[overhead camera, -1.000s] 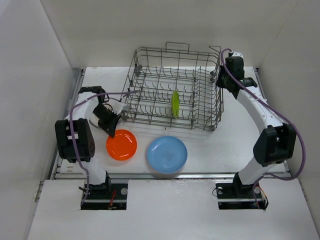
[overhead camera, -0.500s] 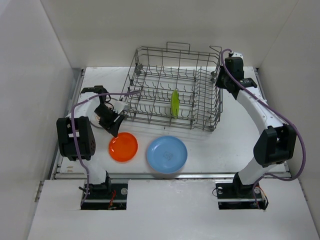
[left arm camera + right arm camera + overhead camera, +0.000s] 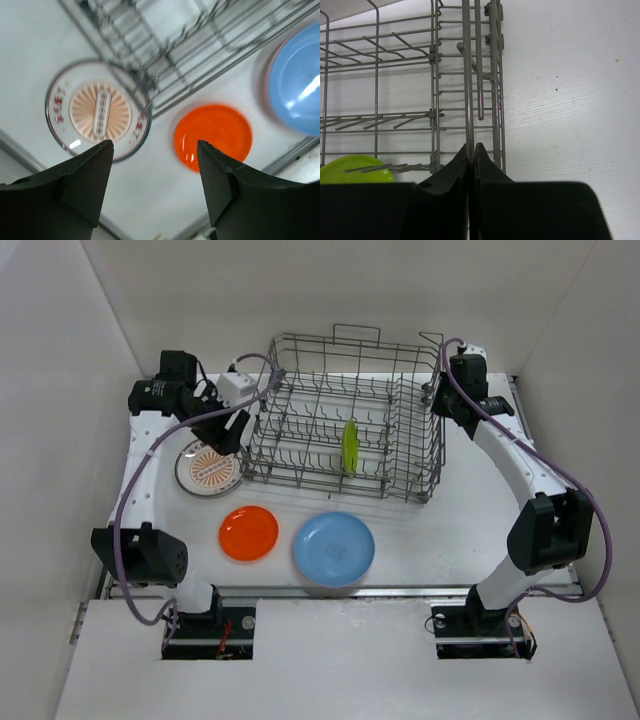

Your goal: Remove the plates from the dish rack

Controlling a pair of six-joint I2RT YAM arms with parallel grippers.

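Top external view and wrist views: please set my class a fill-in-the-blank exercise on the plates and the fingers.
1. The plate standing in the dish rack is lime ____.
2. The orange plate lies between the sunburst plate and the ____ plate.
3. The left gripper holds its fingers ____.
Missing words: green; blue; open.

L fingers [image 3: 82, 192] spread wide, R fingers [image 3: 445, 187] pinched together.

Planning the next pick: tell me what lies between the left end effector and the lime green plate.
Between the left end effector and the lime green plate, the top view shows only the dish rack's wire wall and bare tines.
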